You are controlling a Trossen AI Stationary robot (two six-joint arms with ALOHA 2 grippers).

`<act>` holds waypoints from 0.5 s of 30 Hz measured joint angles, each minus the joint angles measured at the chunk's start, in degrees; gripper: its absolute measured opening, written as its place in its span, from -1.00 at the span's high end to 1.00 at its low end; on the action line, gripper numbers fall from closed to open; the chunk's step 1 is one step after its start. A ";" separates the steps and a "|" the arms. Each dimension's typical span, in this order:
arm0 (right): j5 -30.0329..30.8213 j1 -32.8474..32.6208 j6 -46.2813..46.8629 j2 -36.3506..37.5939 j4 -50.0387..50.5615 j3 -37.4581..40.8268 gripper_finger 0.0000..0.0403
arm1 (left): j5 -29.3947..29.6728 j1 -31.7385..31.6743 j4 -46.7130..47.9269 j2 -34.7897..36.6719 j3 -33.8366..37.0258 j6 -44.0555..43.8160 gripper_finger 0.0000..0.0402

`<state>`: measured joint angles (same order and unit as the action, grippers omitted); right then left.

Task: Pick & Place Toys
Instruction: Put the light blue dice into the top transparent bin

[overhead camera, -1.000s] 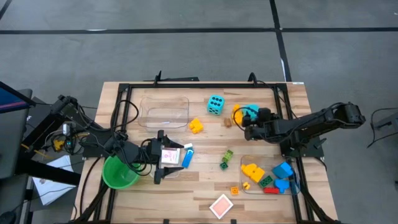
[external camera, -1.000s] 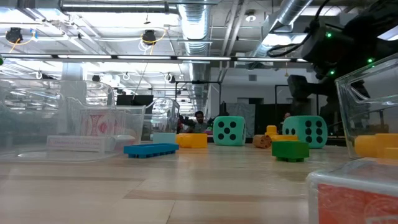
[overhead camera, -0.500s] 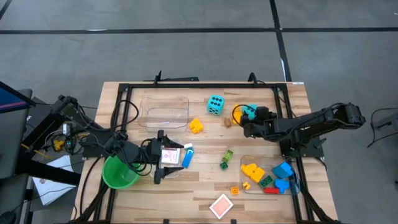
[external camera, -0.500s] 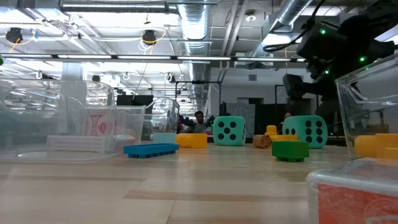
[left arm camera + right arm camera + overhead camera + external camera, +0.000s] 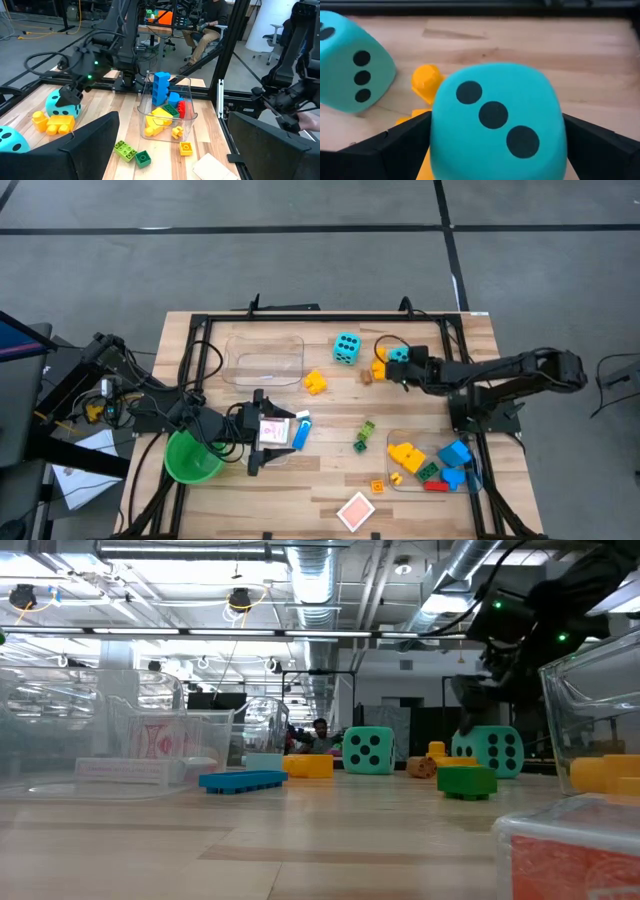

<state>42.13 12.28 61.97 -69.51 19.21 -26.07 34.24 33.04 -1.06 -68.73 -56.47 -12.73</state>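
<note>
Wooden planks make the table (image 5: 330, 480), with grey floor around it in the high view. Your right claw (image 5: 392, 365) is at about 1 o'clock from the table centre, with its fingers spread wide on both sides of a cyan die (image 5: 497, 127); in the right wrist view the die fills the gap between the fingers, but you cannot tell if they touch it. This die sits against some yellow bricks (image 5: 379, 366). The second cyan die (image 5: 346, 347) stands near 12 o'clock, a little apart from the first one. Your left claw (image 5: 262, 431) is near 9 o'clock, fingers apart, above a small clear bin that holds a red-and-white card (image 5: 274, 429); a blue brick (image 5: 300, 433) lies just beside it, and the green cup (image 5: 190, 459) is next to the left arm. One yellow brick (image 5: 315, 382) lies near the centre, green bricks (image 5: 364, 435) at about 4 o'clock. At 4 to 5 o'clock a clear bin (image 5: 478, 480) holds yellow, blue, green and red bricks. One more playing card (image 5: 356, 511) lies at 6 o'clock near the table edge.
</note>
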 joint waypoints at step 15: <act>-3.10 1.80 -1.09 -0.01 1.04 -0.06 -0.96 | 0.00 0.00 0.00 0.00 0.00 0.02 -0.84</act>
<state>39.03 14.08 60.88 -69.52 20.25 -26.13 34.24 33.04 -1.06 -68.73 -56.47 -12.71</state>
